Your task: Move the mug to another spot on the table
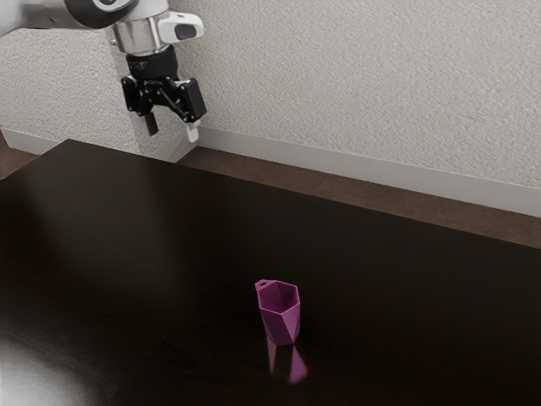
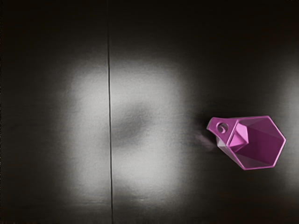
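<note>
Tool (image 1: 172, 128): black, two fingers, hanging from the arm (image 1: 139, 21) at approx. 11 o'clock in the ext. view, high above the tabletop's (image 1: 127, 254) far edge. Fingers spread apart w/ nothing between them; one finger dark (image 1: 150, 125), the other w/ a pale tip (image 1: 193, 131). Tool points downward.

Behind the tool: rough pale wall (image 1: 380, 68), w/ a light baseboard (image 1: 380, 173) along its foot and a strip of brown floor (image 1: 380, 199) btwn baseboard and tabletop.

Tabletop: dark, glossy, w/ a pale glare patch at approx. 7 o'clock in the ext. view. In the wrist view the tabletop (image 2: 46, 46) carries a thin straight seam (image 2: 110, 93) and a broad soft glare (image 2: 131, 126).

Mug (image 1: 279, 313): purple, faceted, upright, open side up, standing on the tabletop at approx. 5 o'clock from the tool and well apart from it. Small tab (image 1: 264, 284) w/ a hole sits on the rim at approx. 11 o'clock of the mug in the ext. view. A faint purple reflection (image 1: 287, 364) lies on the tabletop just below the mug.

Wrist view: mug (image 2: 250, 140) seen from above, hexagonal rim, interior visible; tab (image 2: 220, 127) faces toward the seam; mug stands well apart from the seam, beside the glare.
</note>
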